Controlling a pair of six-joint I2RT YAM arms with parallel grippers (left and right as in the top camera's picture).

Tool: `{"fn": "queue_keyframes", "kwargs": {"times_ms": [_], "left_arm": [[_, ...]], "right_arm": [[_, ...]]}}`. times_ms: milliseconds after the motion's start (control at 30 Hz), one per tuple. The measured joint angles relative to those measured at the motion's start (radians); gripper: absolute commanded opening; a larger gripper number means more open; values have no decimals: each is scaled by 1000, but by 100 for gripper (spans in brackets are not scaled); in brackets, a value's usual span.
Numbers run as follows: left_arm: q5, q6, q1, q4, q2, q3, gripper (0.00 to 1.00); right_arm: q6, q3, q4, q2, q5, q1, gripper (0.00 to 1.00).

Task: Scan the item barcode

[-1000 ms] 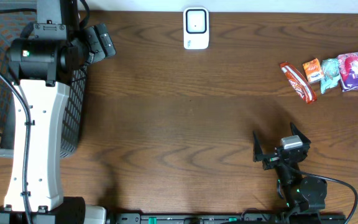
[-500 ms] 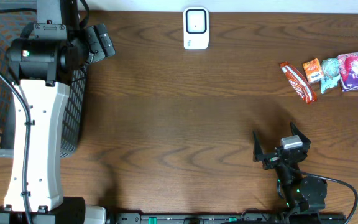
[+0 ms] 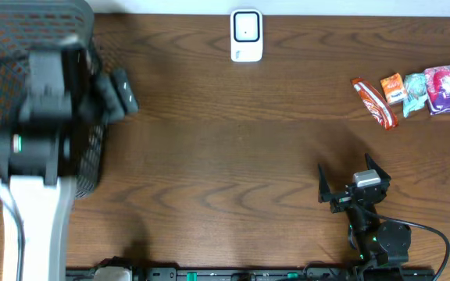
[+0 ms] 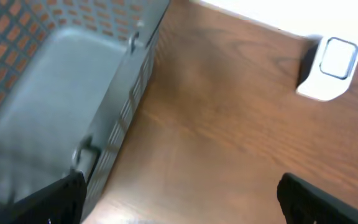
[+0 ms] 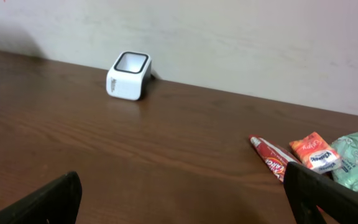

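The right gripper (image 3: 349, 178) sits low at the near edge of the dark, grained wooden table (image 3: 233, 148), black jaws spread wide and empty. Glossy, crinkled snack packets (image 3: 415, 92) lie in a row far right, well apart from it. The boxy white scanner (image 3: 246, 35) stands at the back edge. The left gripper (image 4: 179, 202), also wide, hangs beside the grey mesh basket (image 3: 22, 39), though that arm looks blurred overhead.

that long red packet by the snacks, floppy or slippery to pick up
Probably floppy: the long red packet looks like a thin, flat wrapper, so it may sag if lifted by one end. Likely light, being so slim. Lying flat, it should slide, not roll.
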Motion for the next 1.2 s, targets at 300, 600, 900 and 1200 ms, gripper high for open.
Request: {"fn": "queue_keyframes", "kwargs": {"times_ms": [300,600,900,1200], "left_arm": [[217,230,1,324,-453,-603,98],[258,283,1,323,-885,-916,98],[259,283,1,589,-1099,-1186,98],[259,284,1,903,-1202,-1382,98]], "right_arm": [[0,0,0,0,1,0,99],[0,0,0,0,1,0,99],[0,0,0,0,1,0,99],[0,0,0,0,1,0,99]]}}
